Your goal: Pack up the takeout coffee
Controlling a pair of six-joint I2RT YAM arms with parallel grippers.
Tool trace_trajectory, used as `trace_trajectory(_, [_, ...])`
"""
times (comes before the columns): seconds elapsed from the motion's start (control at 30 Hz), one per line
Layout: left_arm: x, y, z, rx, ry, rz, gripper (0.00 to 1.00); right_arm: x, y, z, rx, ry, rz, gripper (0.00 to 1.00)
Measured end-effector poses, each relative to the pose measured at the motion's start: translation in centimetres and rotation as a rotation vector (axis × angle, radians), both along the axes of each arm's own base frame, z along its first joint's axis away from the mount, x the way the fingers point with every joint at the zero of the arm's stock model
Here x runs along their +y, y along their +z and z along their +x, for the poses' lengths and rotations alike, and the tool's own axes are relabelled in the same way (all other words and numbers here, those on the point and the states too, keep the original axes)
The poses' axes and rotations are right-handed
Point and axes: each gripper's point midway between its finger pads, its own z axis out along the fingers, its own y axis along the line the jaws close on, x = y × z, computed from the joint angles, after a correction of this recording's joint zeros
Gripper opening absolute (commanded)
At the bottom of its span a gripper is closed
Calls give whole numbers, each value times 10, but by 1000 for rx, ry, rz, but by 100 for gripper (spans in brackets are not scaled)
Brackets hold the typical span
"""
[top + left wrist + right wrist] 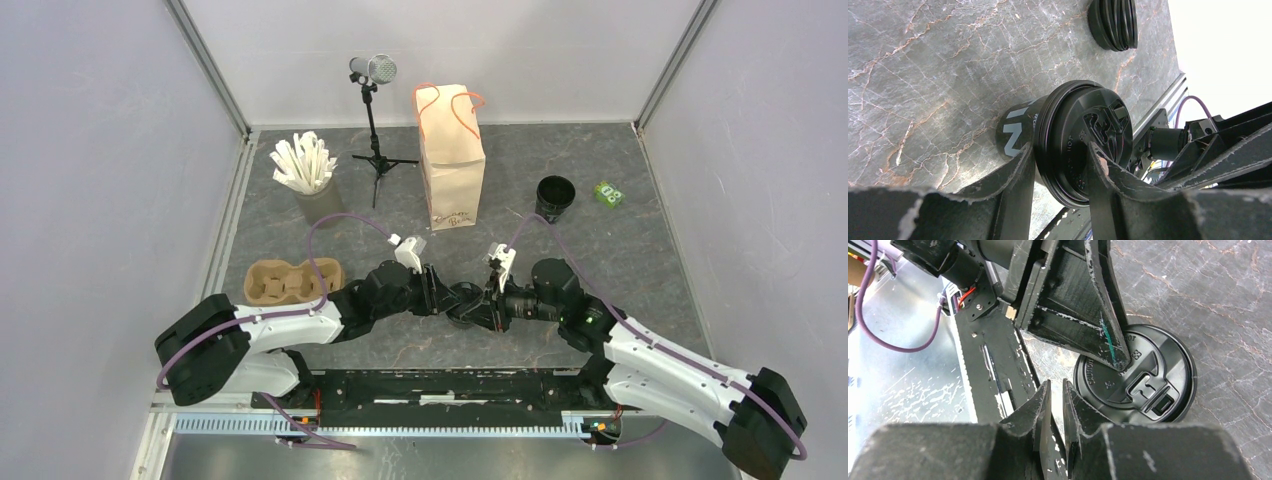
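The takeout coffee (1073,130) is a small black disposable cup with pale lettering on its wall. It is capped by a round black lid (1148,365) that carries raised text and a rectangular sip opening. It stands upright on the marbled grey worktop (923,75), long axis vertical and lid uppermost. It sits about midway between the two arms, nearer their bases than the brown paper bag (452,160). The left claw (1062,149) is clenched on the lid's edge, with one finger lying across the lid's top and the other against the cup wall just under the rim. The sip opening lies on the far side of the lid from that top finger. The right claw (1056,385) is pinched almost together on nothing, just beside the lid's rim.
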Motion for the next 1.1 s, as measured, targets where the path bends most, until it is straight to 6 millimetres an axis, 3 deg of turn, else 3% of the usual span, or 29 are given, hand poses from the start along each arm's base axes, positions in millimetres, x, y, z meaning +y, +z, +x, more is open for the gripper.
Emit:
trace_trajectory(0.4, [0, 0, 0, 0, -1, 0, 46, -2, -18, 6, 18, -34, -57, 20])
trace_trajectory(1.1, [-3, 0, -2, 2, -8, 3, 45, -3, -26, 14, -16, -57, -71, 20])
